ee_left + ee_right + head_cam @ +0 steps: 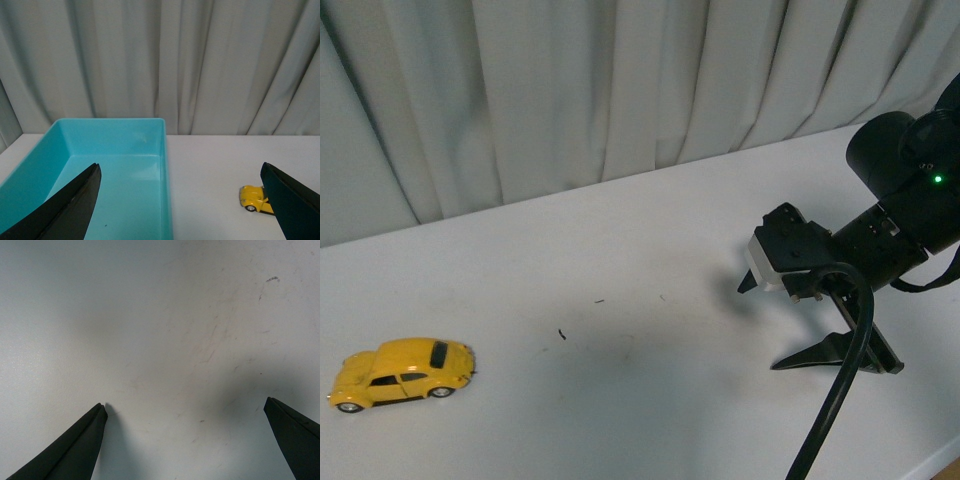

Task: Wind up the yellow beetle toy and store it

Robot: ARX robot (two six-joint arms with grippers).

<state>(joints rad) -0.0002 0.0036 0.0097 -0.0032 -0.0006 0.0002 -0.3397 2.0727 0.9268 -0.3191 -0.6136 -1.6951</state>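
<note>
nearby the yellow beetle toy [402, 373] sits a teal bin [110, 137]; left fingers [62, 207] and right fingers [67, 450] released.

Soft, even light, no glare. Faint diffuse shadow mid white matte tabletop [610, 365], front view; right wrist view dimmer w/ grey shadow patches. Slight softness on pleated pale curtain [200, 65].

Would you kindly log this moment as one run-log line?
yellow beetle toy on table, ungrasped | left gripper open, empty, facing teal bin | right gripper open, empty
</note>
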